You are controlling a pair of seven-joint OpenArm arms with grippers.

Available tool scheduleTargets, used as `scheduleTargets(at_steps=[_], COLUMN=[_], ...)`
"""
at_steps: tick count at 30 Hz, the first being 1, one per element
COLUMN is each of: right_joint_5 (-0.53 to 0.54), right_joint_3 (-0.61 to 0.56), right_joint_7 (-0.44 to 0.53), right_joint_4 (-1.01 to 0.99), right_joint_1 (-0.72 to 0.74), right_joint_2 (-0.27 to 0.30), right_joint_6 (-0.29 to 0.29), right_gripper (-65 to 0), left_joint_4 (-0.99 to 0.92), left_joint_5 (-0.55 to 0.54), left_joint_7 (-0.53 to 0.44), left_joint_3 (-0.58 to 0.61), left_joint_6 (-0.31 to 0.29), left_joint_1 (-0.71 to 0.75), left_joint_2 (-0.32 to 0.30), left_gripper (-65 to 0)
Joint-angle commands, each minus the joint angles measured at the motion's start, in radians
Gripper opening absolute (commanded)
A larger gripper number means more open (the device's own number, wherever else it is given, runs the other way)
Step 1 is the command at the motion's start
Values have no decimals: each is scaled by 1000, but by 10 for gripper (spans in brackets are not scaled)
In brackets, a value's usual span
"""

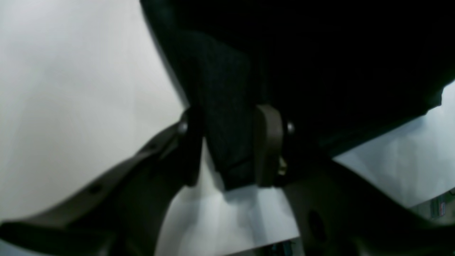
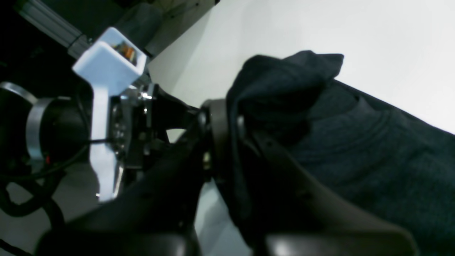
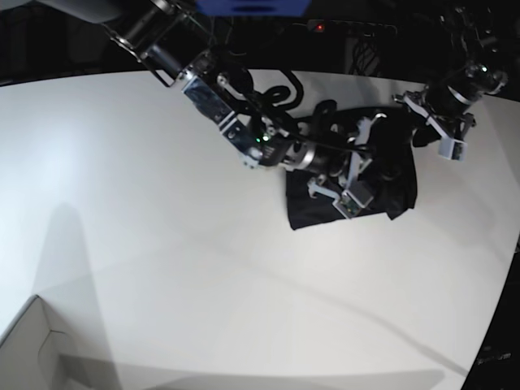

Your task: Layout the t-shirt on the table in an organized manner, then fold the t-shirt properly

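The black t-shirt (image 3: 357,199) lies bunched on the white table (image 3: 162,211) at the back right. My left gripper (image 1: 229,121) is part open around a fold of the t-shirt (image 1: 227,89), with fabric between both fingers. My right gripper (image 2: 231,124) is shut on a raised bunch of the t-shirt (image 2: 284,89), the rest trailing down onto the table (image 2: 355,35). In the base view the right gripper (image 3: 380,156) and left gripper (image 3: 409,134) are close together over the shirt.
A white box (image 3: 32,349) stands at the table's near left corner. The left arm's wrist with its white camera mount (image 2: 106,71) is close to my right gripper. The table's far edge (image 3: 97,77) meets dark background.
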Motion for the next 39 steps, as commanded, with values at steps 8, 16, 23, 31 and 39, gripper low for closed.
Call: scheduleTargets(at_steps=[8, 16, 23, 31, 39], right_joint_5=[15, 15, 17, 18, 18], right_joint_3=[-81, -138, -38, 140, 236], right_joint_7=[22, 24, 19, 19, 19], right_joint_4=[22, 26, 97, 236, 307], right_joint_1=[18, 19, 7, -125, -269], right_joint_2=[-12, -17, 43, 212, 309], right_joint_6=[8, 11, 7, 7, 7], right_gripper=[-444, -422, -422, -421, -421], left_joint_4=[97, 100, 109, 183, 188], left_joint_5=[-47, -116, -130, -213, -91], left_joint_7=[-11, -10, -10, -10, -10], left_joint_3=[-94, -344, -375, -200, -106], left_joint_6=[-9, -9, -9, 7, 8], left_joint_1=[11, 33, 44, 34, -58], left_joint_2=[5, 11, 18, 64, 166], left_gripper=[-416, -416, -416, -413, -413])
